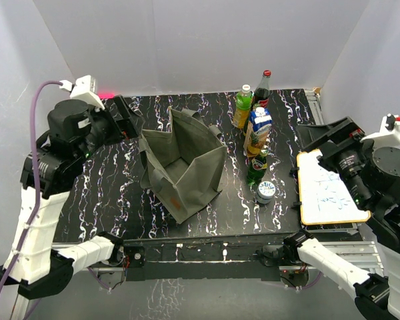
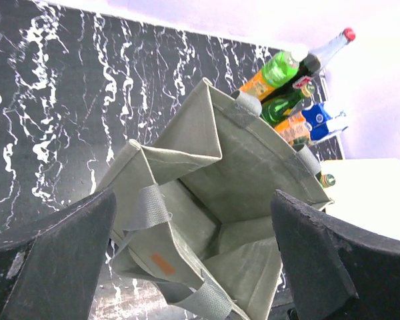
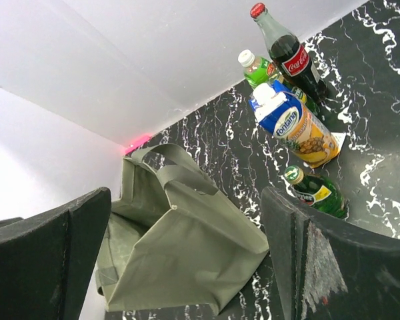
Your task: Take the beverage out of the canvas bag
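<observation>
The left pincer [image 2: 193, 207] and right pincer [image 3: 187, 200] hang wide apart, gripping nothing, at either side of the worktop [image 1: 117, 197]. The canvas bag [image 1: 183, 163] stands mid-worktop, mouth gaping. Just right of it, outside, stand a can [image 1: 266, 192], green glass bottle [image 1: 257, 167], juice carton [image 1: 258, 130], green plastic bottle [image 1: 243, 105] and, farthest, cola bottle [image 1: 261, 90].

Olive-grey canvas bag [image 1: 183, 167] upright mid-table, mouth open, sides sagging; beverages [image 1: 259, 127] standing just right

Mouth of canvas bag [image 1: 187, 180] open upward; row of drinks [image 1: 258, 130] crowds its right side.
</observation>
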